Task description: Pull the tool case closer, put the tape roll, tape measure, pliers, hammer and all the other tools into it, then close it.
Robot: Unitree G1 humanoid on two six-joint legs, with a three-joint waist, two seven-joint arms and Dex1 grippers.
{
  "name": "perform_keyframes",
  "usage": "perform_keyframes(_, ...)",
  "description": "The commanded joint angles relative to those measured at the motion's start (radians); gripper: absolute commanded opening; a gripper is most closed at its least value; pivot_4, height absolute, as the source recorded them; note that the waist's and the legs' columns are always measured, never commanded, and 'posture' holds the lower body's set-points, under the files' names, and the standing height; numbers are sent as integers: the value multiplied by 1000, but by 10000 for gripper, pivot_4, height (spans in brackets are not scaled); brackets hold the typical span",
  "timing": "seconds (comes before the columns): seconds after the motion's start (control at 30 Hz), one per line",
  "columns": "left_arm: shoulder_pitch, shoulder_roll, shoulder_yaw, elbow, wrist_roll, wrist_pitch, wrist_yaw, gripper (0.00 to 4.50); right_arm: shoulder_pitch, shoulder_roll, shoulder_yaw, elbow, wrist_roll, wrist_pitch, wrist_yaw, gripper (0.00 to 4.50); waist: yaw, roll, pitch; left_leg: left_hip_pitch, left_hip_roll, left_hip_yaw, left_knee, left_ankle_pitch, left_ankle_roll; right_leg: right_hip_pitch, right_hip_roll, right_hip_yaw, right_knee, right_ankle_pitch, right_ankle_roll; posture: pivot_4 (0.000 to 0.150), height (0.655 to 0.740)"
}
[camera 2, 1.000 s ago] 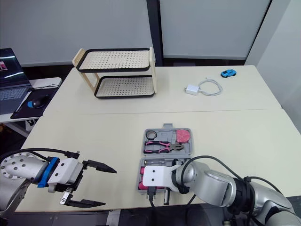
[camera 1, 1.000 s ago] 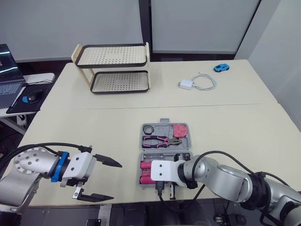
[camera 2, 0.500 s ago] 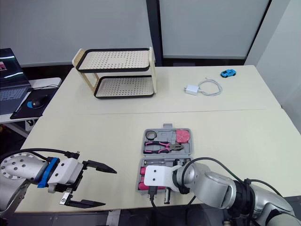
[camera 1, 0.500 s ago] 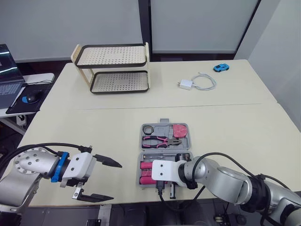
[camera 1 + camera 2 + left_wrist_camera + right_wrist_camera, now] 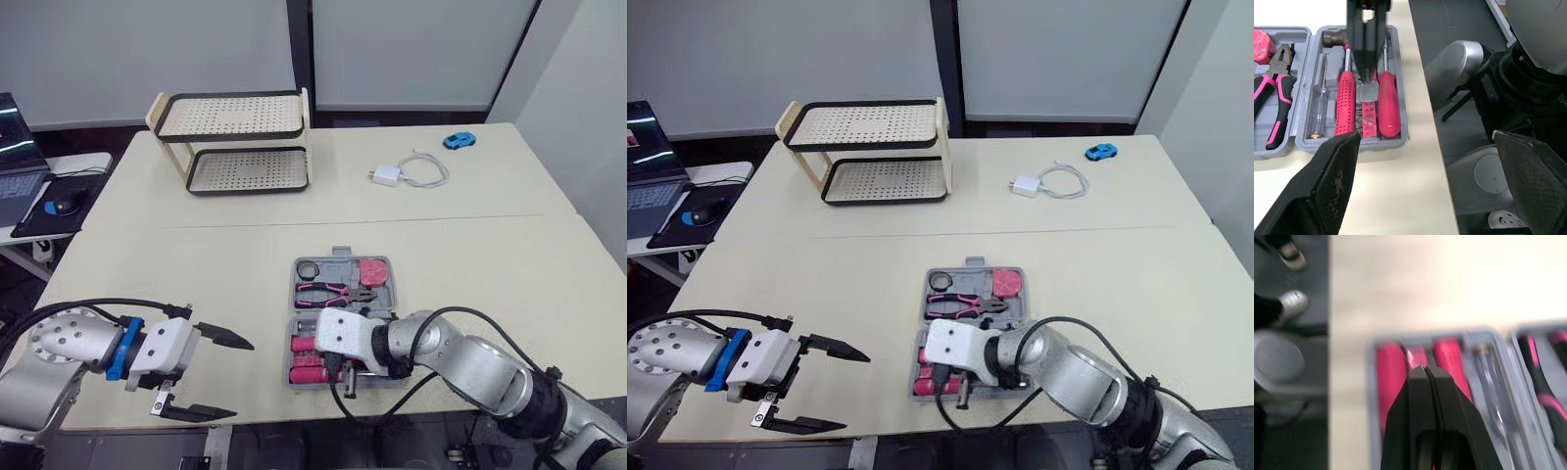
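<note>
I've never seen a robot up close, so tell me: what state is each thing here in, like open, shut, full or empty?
tool case: open, flat on the table.
left claw: open, holding nothing.
right claw: shut, over the case's near half.
pliers: lying in the case.
hammer: lying in the case.
tape roll: lying in the case.
rack: both shelves empty.
laptop: open, screen lit.

Open grey tool case [image 5: 345,294], tools inside.

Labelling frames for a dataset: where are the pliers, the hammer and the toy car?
pliers [image 5: 1284,58]: left wrist view, on the grey head.
hammer [image 5: 1345,100]: left wrist view, on the red grip.
toy car [image 5: 458,141]: left eye view, on its roof.
</note>
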Motion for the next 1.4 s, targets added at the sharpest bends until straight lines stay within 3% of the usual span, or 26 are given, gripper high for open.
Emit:
perform_keyframes(0.03,6,13,17,-13,-9,-3,-5,45000,31,-13,-60,-59,30,-51,13,244,1,0,0,0,-1,0,0,0,0,0,-1,0,-1,0,0,1500,7400)
perform_keyframes(0.43,-2,13,11,-9,-8,-6,-11,45000,61,-77,-110,-106,58,-30,23,244,1,0,0,1,-1,0,1,0,0,2,-1,0,-1,0,0,1500,7400)
perform_keyframes(1.4,-13,11,0,-10,-7,2,-8,45000,299,-73,-48,130,-132,-410,12,244,2,0,0,1,-1,0,1,0,0,3,-1,0,-1,0,0,1500,7400)
